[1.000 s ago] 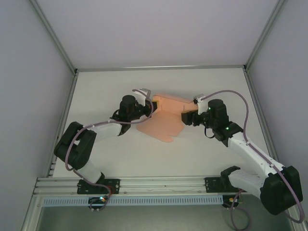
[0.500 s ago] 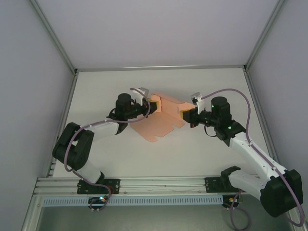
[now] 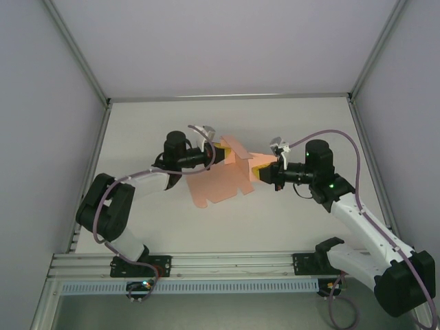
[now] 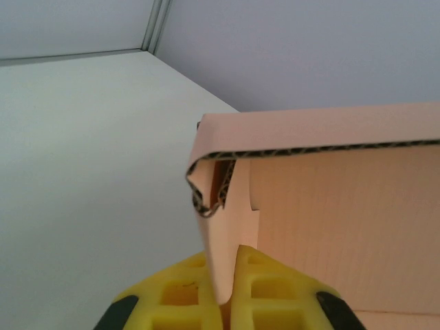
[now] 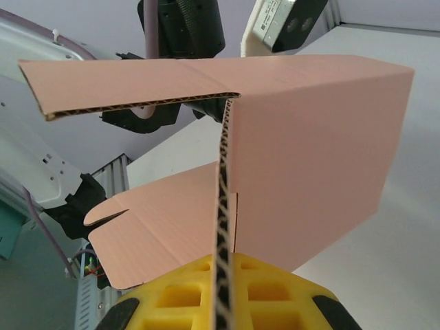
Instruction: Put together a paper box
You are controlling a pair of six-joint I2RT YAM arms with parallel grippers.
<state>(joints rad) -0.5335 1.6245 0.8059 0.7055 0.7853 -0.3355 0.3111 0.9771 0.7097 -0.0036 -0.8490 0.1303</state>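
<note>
At mid-table (image 3: 158,124), seen from overhead, one salmon-pink paper box (image 3: 218,180), partly folded with flaps spread, is held between two grippers. On its left wall the left gripper (image 3: 218,152) is clamped fully closed. The left wrist camera alone reveals a crumpled, doubled-over corner. On the right wall the right gripper (image 3: 265,172) is likewise pinched tight, and its wrist camera shows the corrugated edge running between two yellow pads (image 5: 275,295).
</note>
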